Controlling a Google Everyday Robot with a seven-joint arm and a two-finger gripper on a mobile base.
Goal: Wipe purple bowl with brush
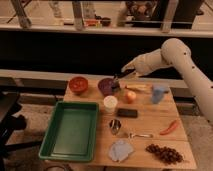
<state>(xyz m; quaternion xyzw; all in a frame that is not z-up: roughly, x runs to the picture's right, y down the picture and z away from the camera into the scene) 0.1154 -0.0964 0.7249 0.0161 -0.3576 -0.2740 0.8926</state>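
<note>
The two-finger gripper, closed on the small dark brush, is holding its head at the right rim of the round purple bowl near the table's far edge, so wiping appears underway, not finished.

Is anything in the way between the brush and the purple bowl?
No, nothing visible is. The gripper holds the brush at the purple bowl's right rim, the head at or just over it. The apple sits off to the right.

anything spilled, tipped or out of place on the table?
Nothing stands out. The gripper holds the brush at the purple bowl's right rim; the bowl sits upright. The red bowl, cup and green tray sit upright too. No spills visible.
</note>
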